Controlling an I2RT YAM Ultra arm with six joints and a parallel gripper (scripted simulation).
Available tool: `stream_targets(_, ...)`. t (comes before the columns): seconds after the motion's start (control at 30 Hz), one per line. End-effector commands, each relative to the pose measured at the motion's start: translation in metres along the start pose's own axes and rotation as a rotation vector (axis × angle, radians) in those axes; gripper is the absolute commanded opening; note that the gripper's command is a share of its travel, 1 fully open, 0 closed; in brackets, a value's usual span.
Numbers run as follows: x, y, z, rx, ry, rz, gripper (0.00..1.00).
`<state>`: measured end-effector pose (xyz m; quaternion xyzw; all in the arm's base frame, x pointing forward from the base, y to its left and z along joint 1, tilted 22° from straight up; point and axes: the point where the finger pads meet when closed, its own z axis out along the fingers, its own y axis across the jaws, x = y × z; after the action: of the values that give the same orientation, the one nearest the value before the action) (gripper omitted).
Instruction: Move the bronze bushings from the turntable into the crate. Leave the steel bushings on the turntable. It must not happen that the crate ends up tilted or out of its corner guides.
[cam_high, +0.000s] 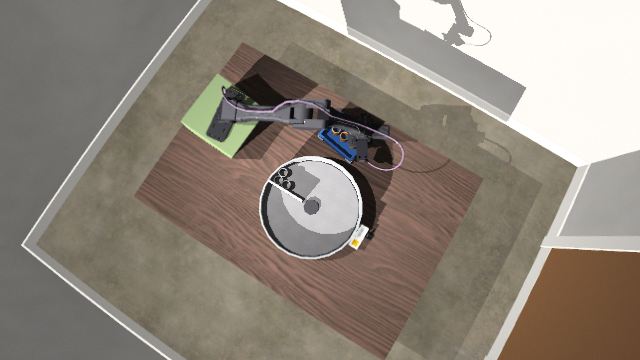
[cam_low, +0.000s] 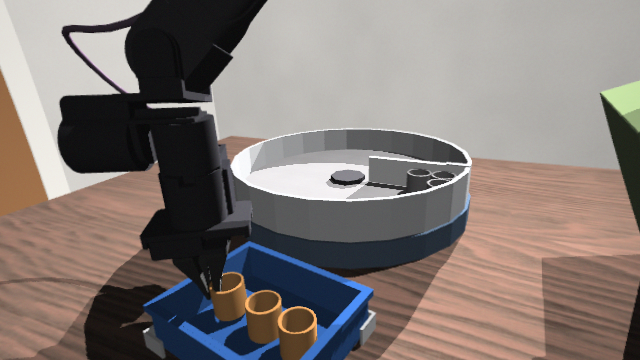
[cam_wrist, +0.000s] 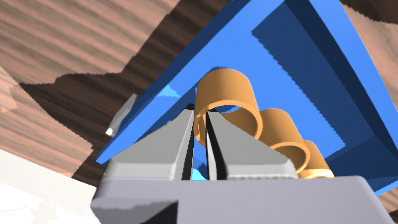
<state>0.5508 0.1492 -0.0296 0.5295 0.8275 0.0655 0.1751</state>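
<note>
Inside the blue crate (cam_high: 336, 146) (cam_low: 310, 269) (cam_wrist: 350, 47) stand three bronze bushings, in a row, open ends up. The gripper (cam_high: 361, 150) (cam_low: 213, 293) (cam_wrist: 199, 112) points down over one end of the row, jaws closed on the wall of the end bushing (cam_low: 229, 306) (cam_wrist: 225, 87), one finger inside its rim, one outside. Next to it: middle bushing (cam_low: 263, 322) (cam_wrist: 282, 132), then far bushing (cam_low: 297, 340) (cam_wrist: 316, 157), neither held.

Turntable (cam_high: 265, 213) (cam_low: 350, 220) is just beside the crate, pale walled disc, dark hub (cam_high: 311, 206) (cam_low: 347, 177) at center. Three steel bushings (cam_high: 279, 180) (cam_low: 418, 181) are on it, clustered by the white-edged divider (cam_high: 285, 190) (cam_low: 387, 171), near the outer wall. No bronze seen on it. Arm's base sits on a green block (cam_high: 200, 117) (cam_low: 625, 102).
</note>
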Motion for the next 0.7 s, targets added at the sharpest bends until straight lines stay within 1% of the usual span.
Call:
stream_targets(0.0, -0.004, 0.006, -0.015, -0.032, -0.004, -0.003, 0.00)
stream_targets(0.03, -0.003, 0.006, -0.015, -0.032, -0.003, -0.004, 0.00)
stream_targets(0.1, -0.007, 0.021, -0.025, -0.072, -0.009, 0.003, 0.00)
stream_targets(0.13, -0.007, 0.021, -0.025, -0.072, -0.011, 0.003, 0.00)
stream_targets(0.2, -0.006, 0.016, -0.024, -0.052, -0.008, 0.000, 0.00)
stream_targets(0.67, -0.006, 0.016, -0.024, -0.052, -0.008, 0.000, 0.00)
